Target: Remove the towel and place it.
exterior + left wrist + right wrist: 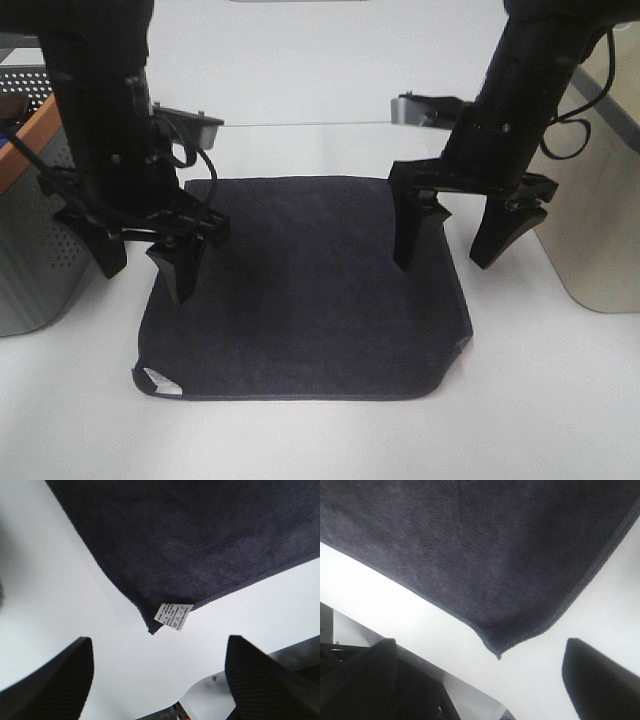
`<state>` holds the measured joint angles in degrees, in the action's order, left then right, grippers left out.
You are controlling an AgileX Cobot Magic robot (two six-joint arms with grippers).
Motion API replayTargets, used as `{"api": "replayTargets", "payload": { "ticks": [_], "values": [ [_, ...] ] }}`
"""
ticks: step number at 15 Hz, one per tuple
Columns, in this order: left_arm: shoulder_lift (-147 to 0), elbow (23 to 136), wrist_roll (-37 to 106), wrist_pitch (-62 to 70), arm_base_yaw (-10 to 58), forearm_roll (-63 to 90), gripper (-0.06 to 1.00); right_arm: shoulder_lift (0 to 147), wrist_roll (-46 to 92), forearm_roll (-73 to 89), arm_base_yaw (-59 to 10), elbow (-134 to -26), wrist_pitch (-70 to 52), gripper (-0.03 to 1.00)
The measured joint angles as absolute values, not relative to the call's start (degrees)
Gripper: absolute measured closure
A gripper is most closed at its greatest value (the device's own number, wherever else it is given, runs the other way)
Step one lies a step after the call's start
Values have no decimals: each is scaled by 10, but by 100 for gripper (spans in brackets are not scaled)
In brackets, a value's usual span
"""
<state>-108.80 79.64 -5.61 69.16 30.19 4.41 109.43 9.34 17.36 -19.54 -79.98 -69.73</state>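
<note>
Dark navy, nearly black square cloth towel with hemmed edges lies flat on the white counter, roughly centred between the left and right edges, reaching from mid-depth toward the front edge. Small white printed tag sits at its front-left corner, which is slightly turned up; the front-right corner is a bit lifted too.

Left black gripper — jaws spread wide, holding nothing. One finger points down over the towel's left edge, the other over bare counter just beside it. Left wrist view shows the tagged corner between the two fingertips, nothing pinched.

Right black gripper — jaws also spread, empty. One finger is over the towel near its right edge, the other over bare counter off that edge. The tips are well above the surface. Right wrist view shows a plain hemmed towel corner between the fingertips, clear of both.

Grey perforated bin with an orange rim stands at the left edge of the counter; a beige rounded container at the right edge — both apart from the towel.
</note>
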Motion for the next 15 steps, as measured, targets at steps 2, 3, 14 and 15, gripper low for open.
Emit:
{"api": "replayTargets", "payload": {
  "ticks": [2, 3, 14, 15],
  "values": [
    [-1017, 796, -48, 692, 302, 37, 24, 1036, 93, 187, -195, -800, -697, 13],
    [-984, 796, -47, 692, 302, 36, 24, 1002, 93, 190, -195, -800, -697, 13],
    [-581, 575, -49, 694, 302, 7, 24, 607, 93, 137, -195, -634, -697, 13],
    [-548, 532, -49, 694, 302, 7, 24, 571, 93, 136, -195, -590, -697, 13]
  ]
}}
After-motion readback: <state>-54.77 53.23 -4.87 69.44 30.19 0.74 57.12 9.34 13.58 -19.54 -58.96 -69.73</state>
